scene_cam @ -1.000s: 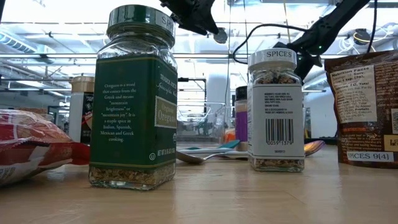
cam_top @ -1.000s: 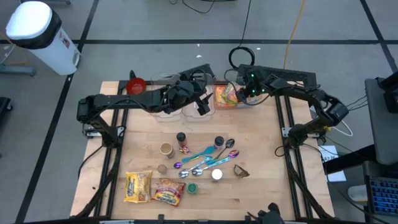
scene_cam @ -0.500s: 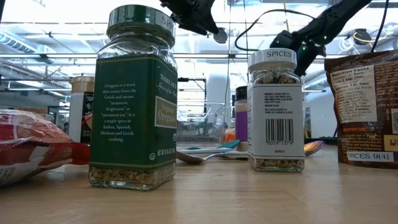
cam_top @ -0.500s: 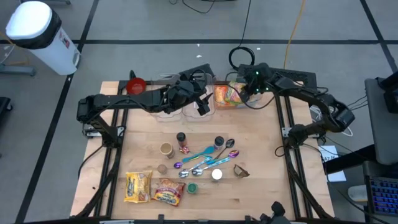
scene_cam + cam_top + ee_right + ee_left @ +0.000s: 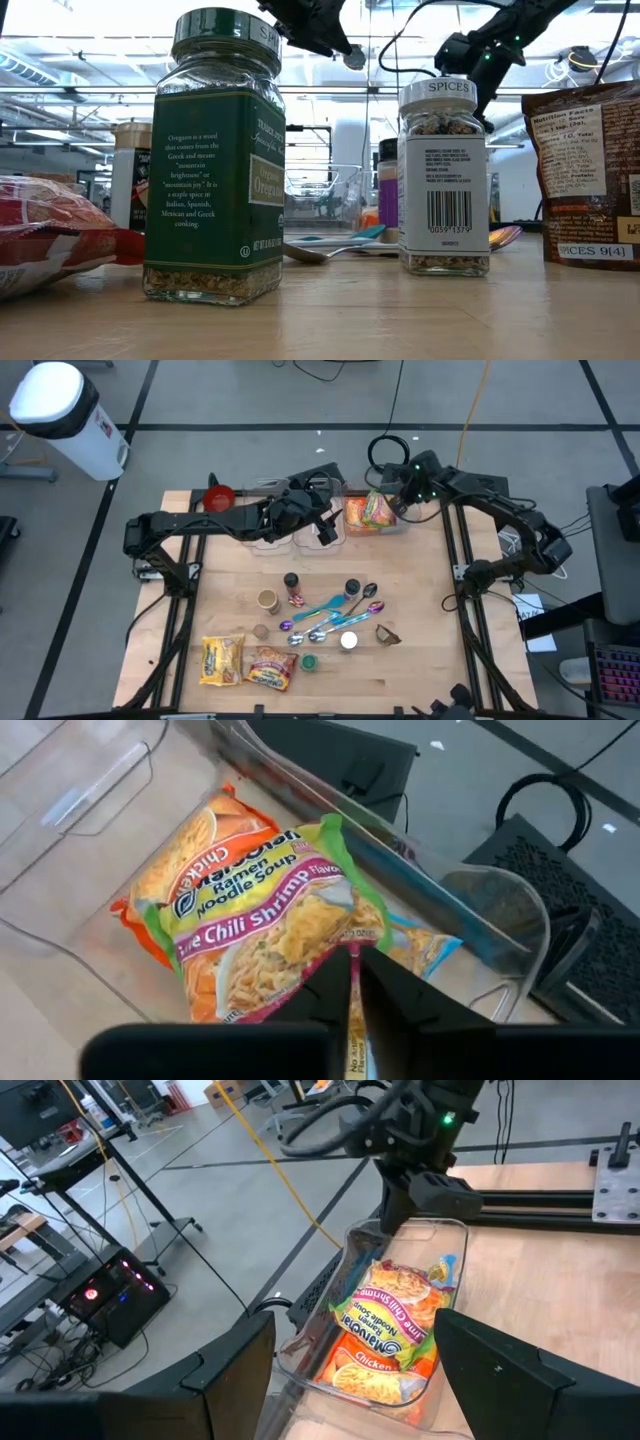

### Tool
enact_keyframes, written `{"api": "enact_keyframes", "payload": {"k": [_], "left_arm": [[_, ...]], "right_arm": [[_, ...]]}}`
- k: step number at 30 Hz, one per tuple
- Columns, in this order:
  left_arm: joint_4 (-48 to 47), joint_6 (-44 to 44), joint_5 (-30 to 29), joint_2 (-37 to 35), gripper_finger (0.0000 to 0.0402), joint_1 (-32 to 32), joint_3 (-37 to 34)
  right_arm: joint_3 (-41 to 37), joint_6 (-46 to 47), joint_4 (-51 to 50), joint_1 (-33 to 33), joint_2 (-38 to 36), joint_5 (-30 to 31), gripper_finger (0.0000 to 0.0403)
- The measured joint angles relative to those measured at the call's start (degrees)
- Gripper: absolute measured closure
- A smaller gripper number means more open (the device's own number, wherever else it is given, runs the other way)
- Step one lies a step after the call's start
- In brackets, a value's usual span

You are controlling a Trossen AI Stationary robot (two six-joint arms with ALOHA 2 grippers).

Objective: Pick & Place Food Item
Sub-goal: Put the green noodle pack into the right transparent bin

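Observation:
A clear container [image 5: 350, 528] at the table's far edge holds stacked ramen packets. On top lies a green lime chili shrimp packet [image 5: 270, 920], on an orange chicken packet [image 5: 185, 855]. My right gripper [image 5: 355, 958] hangs over the container's right end [image 5: 395, 502], shut above the green packet. My left gripper [image 5: 325, 528] hovers open just left of the container. In the left wrist view its fingers [image 5: 235, 1370] stand wide apart and clear of the packets [image 5: 390, 1305]. My right gripper holds nothing between its two shut fingers. The fingers slant down from the table's far right side. The green packet lies clear of the fingers, and its one end [image 5: 200, 935] lies on the orange packet.
Two more clear containers [image 5: 280, 535] stand under my left arm, with a red bowl [image 5: 218, 495] at the far left. Spice jars [image 5: 215, 160], spoons [image 5: 325, 605] and two more packets [image 5: 245, 660] lie on the table's near half.
My right gripper has risen and drawn back toward the table's far right corner. The green packet has stayed down and shifted a little to the right in the container.

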Motion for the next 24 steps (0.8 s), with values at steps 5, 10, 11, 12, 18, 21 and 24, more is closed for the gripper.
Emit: {"api": "enact_keyframes", "payload": {"k": [5, 10, 11, 12, 18, 21, 24], "left_arm": [[0.0, -0.08, 0.02, 0.0, 0.0119, -0.02, 0.0], [-0.02, -0.15, 0.04, 0.0, 0.0119, 0.0, 0.0], [-0.02, -0.15, 0.04, 0.0, 0.0119, 0.0, -0.01], [-0.02, -0.15, 0.04, 0.0, 0.0119, 0.0, 0.0], [-0.1, -0.13, 0.06, 0.0, 0.0119, 0.02, 0.0], [-0.11, -0.13, 0.04, 0.0, 0.0119, 0.02, 0.0], [-0.11, -0.13, 0.06, 0.0, 0.0119, 0.02, 0.0]], "right_arm": [[-0.85, 2.1, 0.74, 0.11, 1.97, -3.23, 0.0303], [-2.72, 4.68, 4.11, 0.15, 5.29, -4.37, 0.022], [-2.97, 5.14, 4.99, 0.13, 5.9, -4.48, 0.0208], [-3.08, 5.6, 5.22, 0.13, 6.41, -4.49, 0.0201], [-3.15, 5.95, 6.0, 0.13, 8.03, -4.52, 0.0213], [-3.15, 5.66, 5.94, 0.15, 8.07, -4.52, 0.0254], [-3.15, 5.25, 5.8, 0.15, 8.07, -4.55, 0.0307]]}}
